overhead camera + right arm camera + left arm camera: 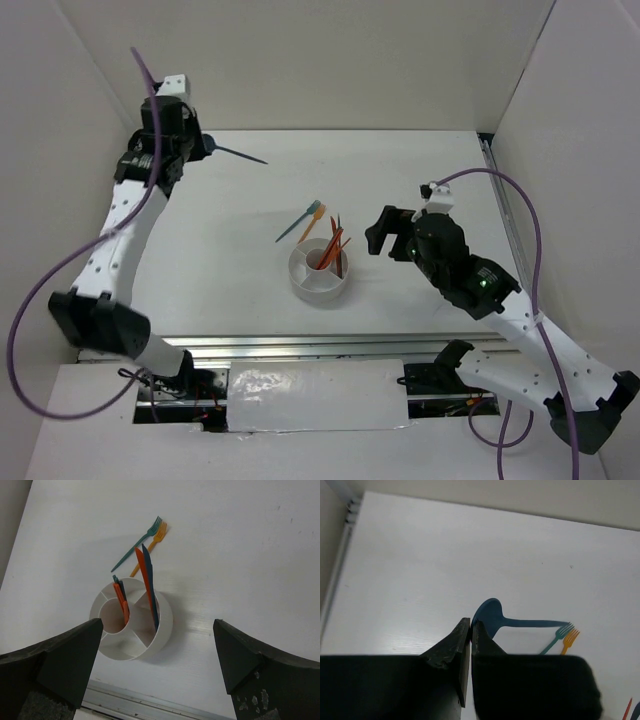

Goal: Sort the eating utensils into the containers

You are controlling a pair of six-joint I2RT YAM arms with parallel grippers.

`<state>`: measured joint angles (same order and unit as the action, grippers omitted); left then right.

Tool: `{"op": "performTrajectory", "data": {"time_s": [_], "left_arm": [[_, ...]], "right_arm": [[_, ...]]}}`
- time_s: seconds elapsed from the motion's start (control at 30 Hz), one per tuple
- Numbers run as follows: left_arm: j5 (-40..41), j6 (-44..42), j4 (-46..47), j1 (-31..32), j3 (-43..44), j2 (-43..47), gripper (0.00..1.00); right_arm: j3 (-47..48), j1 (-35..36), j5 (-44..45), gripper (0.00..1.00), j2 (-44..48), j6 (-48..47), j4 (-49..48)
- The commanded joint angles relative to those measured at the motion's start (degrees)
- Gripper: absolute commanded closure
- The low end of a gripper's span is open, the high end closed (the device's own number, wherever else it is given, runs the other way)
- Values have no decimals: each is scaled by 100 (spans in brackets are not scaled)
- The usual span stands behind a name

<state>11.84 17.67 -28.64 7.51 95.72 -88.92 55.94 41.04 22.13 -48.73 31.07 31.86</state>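
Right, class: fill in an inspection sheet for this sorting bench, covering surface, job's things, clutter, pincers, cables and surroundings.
Surface: white table, no spills seen.
Job's things: white holder with orange and teal pieces standing in it; teal fork and orange fork lying side by side beyond it; blue spoon at the far left.
Clutter: nothing seen.
Pincers: left pincer shut on the spoon's bowl end; right pincer open, near the holder.
Cables: purple cable on the left arm, another on the right.
Surroundings: white walls on three sides.
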Motion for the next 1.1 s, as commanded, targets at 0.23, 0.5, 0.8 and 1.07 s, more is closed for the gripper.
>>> {"op": "performTrajectory", "data": {"time_s": [0.23, 0.5, 0.8, 1.07], "left_arm": [[-182, -1617, -1072, 944, -247, 1589, 100], [785, -1539, -1619, 2017, -334, 1228, 100], [996, -1653, -1003, 2597, -660, 904, 100], [987, -1706, -713, 2914, -520, 359, 100]], "right_arm": [[-356, 141, 11, 0, 539, 224, -154], [-347, 133, 63, 0, 865, 356, 14], [-444, 133, 81, 0, 935, 444, 119], [-488, 141, 116, 0, 944, 470, 137]]}}
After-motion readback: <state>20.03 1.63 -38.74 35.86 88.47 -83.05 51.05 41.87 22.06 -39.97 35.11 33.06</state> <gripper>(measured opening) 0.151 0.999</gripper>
